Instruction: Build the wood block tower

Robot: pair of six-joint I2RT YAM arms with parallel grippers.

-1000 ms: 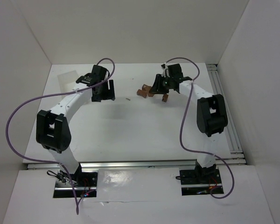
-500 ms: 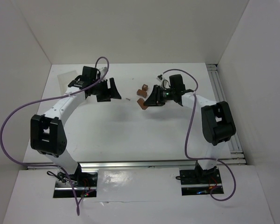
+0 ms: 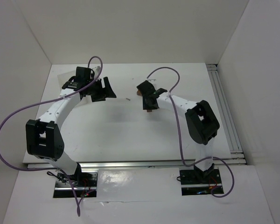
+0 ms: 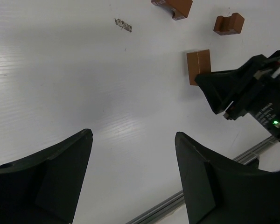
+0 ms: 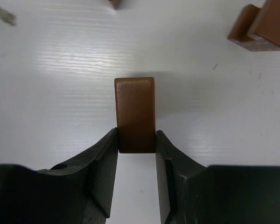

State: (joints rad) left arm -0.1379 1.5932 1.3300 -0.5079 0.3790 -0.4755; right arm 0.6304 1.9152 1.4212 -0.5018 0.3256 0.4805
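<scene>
Two loose wood blocks (image 4: 228, 23) dot the glossy white table (image 3: 130, 135), white walls (image 3: 130, 28) around

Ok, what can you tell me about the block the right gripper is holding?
The wood block is a short, smooth reddish-brown brick, longer than wide. The right gripper is shut on its near end, a black finger pressed to each long side; the far end juts out free. No other block touches it. Whether it rests on the white table or hangs above it is unclear.
</scene>
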